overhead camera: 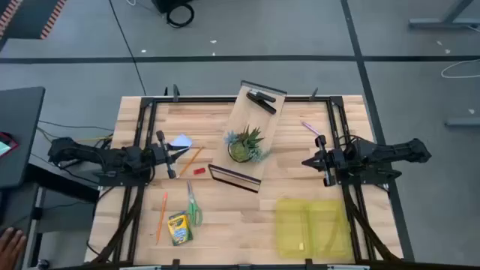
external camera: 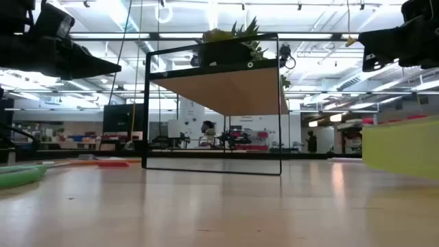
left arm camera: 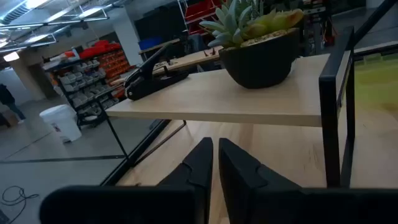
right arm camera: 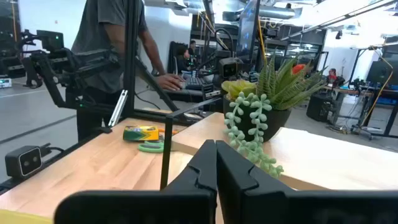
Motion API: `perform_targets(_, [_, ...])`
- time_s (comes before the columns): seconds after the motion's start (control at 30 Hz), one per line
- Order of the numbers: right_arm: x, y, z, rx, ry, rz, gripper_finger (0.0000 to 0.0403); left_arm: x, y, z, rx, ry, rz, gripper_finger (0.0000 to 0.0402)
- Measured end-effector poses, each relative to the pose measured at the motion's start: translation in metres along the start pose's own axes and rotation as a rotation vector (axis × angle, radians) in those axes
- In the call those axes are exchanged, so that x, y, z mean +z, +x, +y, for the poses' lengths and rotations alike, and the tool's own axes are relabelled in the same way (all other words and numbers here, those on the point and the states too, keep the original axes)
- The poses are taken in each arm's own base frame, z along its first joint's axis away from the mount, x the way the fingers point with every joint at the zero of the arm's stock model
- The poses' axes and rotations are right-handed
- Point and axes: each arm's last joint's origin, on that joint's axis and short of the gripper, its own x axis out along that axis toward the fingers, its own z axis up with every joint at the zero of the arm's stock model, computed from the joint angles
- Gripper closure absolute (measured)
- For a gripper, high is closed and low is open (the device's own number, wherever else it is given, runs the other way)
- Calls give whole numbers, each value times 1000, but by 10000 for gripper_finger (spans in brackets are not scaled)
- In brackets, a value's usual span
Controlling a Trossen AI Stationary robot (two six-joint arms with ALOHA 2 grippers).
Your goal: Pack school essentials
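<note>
Both arms are hovering with the right fingers pressed together and the left slightly apart, empty: left gripper (overhead camera: 182,152) beside the pale pad (overhead camera: 180,141), right gripper (overhead camera: 306,160) by the shelf (overhead camera: 247,154). The crayon box (overhead camera: 178,229), lying light and rigid beside the scissors (overhead camera: 192,205) and pencils (overhead camera: 161,215), likely suits a grip across its narrow sides.

Both arms matte black w/ chunky jointed links. Left gripper (overhead camera: 177,154) & right gripper (overhead camera: 309,161): two dark, angular, wedge-shaped fingers each. Left arm shows what may be a thin cable along its base, hard to tell. No markings or screws readable. Fingers (left arm camera: 202,165) plain black plastic-looking.
</note>
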Motion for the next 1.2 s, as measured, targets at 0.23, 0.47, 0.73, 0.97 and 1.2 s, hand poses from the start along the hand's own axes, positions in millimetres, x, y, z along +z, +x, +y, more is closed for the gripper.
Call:
perform_targets(0.23, [0, 0, 0, 0, 0, 0, 395, 0, 0, 0, 0, 0, 0, 361])
perform_targets(0.47, [0, 0, 0, 0, 0, 0, 395, 0, 0, 0, 0, 0, 0, 369])
perform_targets(0.73, [0, 0, 0, 0, 0, 0, 395, 0, 0, 0, 0, 0, 0, 367])
perform_targets(0.97, [0, 0, 0, 0, 0, 0, 395, 0, 0, 0, 0, 0, 0, 361])
perform_targets(1.2, [0, 0, 0, 0, 0, 0, 395, 0, 0, 0, 0, 0, 0, 369])
